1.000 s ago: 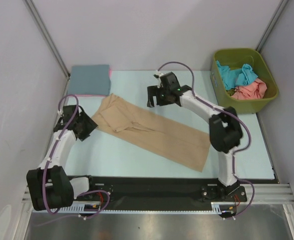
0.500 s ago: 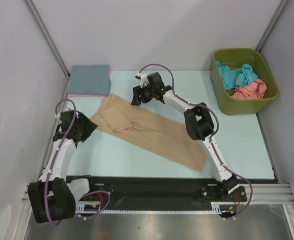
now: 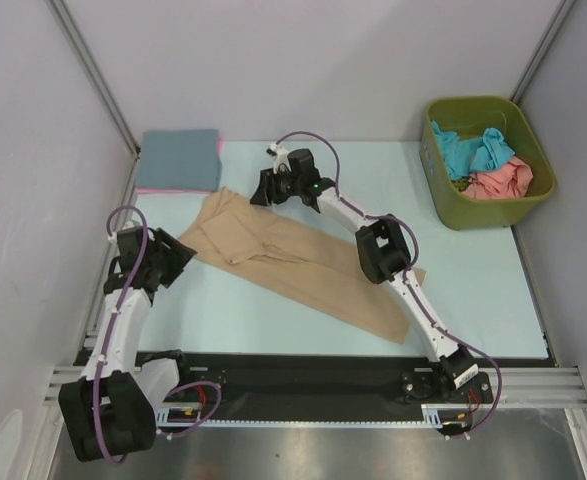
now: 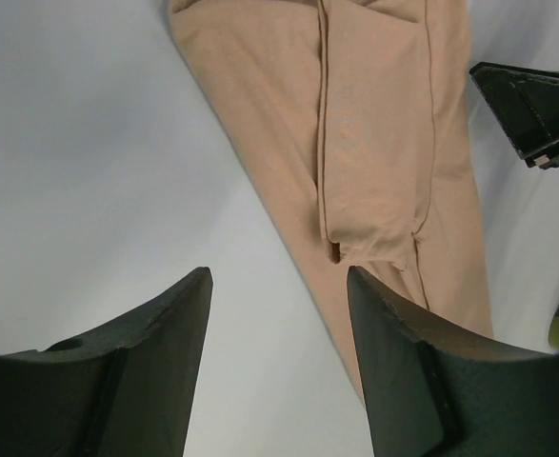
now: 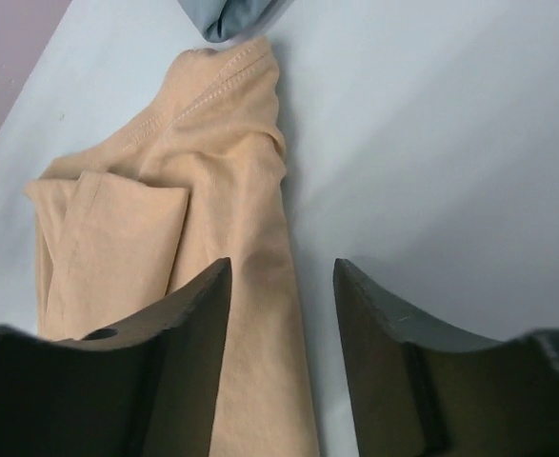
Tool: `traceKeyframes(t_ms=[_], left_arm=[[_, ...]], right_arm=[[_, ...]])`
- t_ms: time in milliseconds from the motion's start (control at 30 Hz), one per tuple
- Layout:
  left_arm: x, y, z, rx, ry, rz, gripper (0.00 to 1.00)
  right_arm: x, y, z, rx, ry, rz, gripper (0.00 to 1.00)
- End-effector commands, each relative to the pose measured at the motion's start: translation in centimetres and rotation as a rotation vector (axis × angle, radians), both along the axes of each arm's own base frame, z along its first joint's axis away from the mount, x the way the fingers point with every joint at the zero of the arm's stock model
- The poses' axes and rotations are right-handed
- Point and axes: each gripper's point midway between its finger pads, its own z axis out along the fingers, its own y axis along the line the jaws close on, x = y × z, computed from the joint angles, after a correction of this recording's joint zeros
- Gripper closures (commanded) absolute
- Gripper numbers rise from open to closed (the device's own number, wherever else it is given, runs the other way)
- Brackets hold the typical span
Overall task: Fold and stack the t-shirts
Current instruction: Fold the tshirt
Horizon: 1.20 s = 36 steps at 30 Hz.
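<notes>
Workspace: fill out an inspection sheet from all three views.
Surface: pale blue table, no stains seen.
Job's things: tan t-shirt folded to a long strip, lying diagonally; slate-blue shirt folded far left, pink cloth under it; teal shirt and salmon shirt crumpled in green bin.
Clutter: nothing seen.
Hands: left hand open, empty, beside the tan t-shirt's left end; right hand open, empty, above it.
Cables: purple cables loop along both arms.
Surroundings: grey walls, metal rail nearside.

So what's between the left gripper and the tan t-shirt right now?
Only bare table: in the left wrist view, the open left gripper frames plain surface, and the tan t-shirt starts just beyond it.
</notes>
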Motion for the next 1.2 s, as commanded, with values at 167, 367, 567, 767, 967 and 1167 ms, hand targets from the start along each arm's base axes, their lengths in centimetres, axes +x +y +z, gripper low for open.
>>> traceKeyframes(t_ms=[167, 367, 567, 767, 967, 1167], left_arm=[[1.0, -0.3, 2.7, -0.041, -0.104, 0.009, 0.36], [0.7, -0.3, 2.9, -0.039, -0.104, 0.007, 0.36], [0.4, 0.0, 2.9, -0.029, -0.087, 0.022, 0.36], [0.7, -0.1, 2.4, -0.051, -0.096, 0.039, 0.36], [1.7, -0.5, 1.7, -0.078, -0.092, 0.038, 0.37], [3.0, -2.5, 1.2, -0.096, -0.080, -0.007, 0.37]], right_arm=[[-1.8, 2.5, 0.3, -0.014, 0.003, 0.021, 0.55], [-0.5, 1.6, 0.0, -0.012, 0.032, -0.056, 0.73], [1.0, 0.0, 0.1, -0.006, 0.063, -0.119, 1.00], [2.1, -4.8, 0.7, -0.055, 0.050, -0.267, 1.00], [5.0, -10.4, 1.6, -0.111, 0.026, -0.375, 1.00], [9.6, -15.7, 2.1, -0.083, 0.004, -0.455, 1.00]])
